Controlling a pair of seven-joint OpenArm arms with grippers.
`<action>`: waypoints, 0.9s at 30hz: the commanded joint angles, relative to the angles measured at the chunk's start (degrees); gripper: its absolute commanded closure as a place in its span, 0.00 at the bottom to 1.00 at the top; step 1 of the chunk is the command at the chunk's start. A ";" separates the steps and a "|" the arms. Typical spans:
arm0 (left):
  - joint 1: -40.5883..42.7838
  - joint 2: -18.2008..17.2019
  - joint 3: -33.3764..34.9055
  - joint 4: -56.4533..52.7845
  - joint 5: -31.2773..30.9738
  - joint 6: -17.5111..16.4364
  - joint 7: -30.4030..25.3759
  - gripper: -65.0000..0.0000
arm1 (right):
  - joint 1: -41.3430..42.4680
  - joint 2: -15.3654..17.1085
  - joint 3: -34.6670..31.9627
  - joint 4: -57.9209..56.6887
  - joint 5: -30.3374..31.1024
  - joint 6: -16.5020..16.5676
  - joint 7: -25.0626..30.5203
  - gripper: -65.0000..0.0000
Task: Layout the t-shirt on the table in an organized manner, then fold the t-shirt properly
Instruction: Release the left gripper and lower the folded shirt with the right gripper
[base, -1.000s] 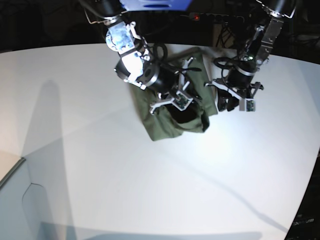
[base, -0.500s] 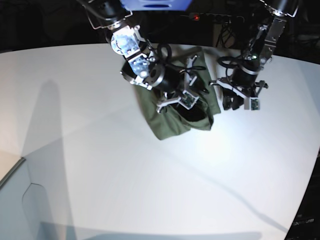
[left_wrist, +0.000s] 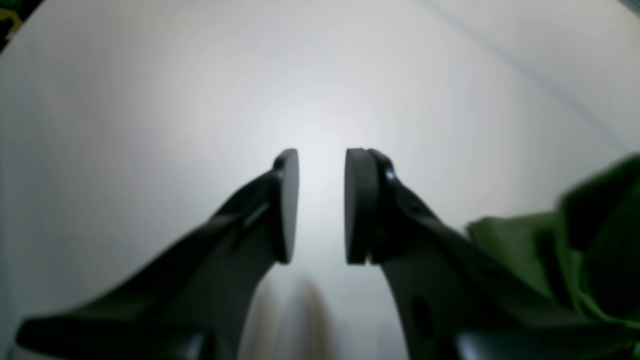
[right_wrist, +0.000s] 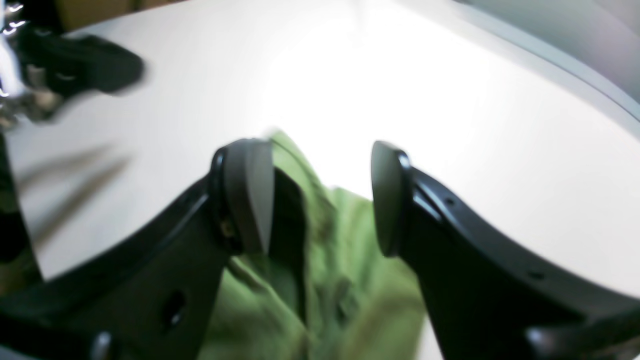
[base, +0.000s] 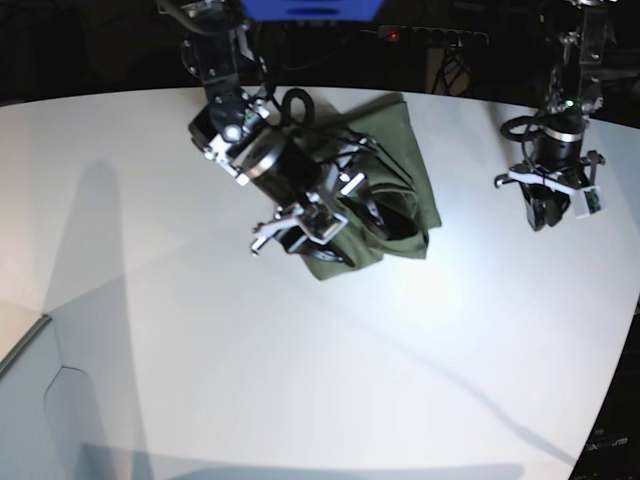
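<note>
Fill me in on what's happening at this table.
A two-armed robot is working on a dark olive-green t-shirt, which lies bunched and partly folded on the white table, not laid out flat. The right gripper hangs over the shirt with its jaws apart, gripping nothing. The left gripper is off to the side over bare table, jaws parted and empty, with the shirt's edge beside it.

— What do the arms look like?
— Black and silver links with looped black cables; the right gripper (right_wrist: 320, 200) and left gripper (left_wrist: 320, 205) have matte black fingers, flat grey pads (right_wrist: 247, 192) and small screw holes.
</note>
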 joint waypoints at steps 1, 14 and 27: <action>-0.13 -0.74 -1.38 0.62 -0.09 -0.18 -1.47 0.76 | -0.82 -0.53 1.58 1.32 0.74 0.65 1.43 0.52; -0.48 -0.56 -5.07 0.71 -0.09 -0.18 -1.47 0.76 | -9.08 -0.53 9.76 -2.63 0.65 0.65 1.87 0.52; -0.04 -0.56 -5.07 0.97 -0.09 -0.18 -1.47 0.76 | -12.77 5.61 -15.56 -4.48 0.56 0.73 1.52 0.52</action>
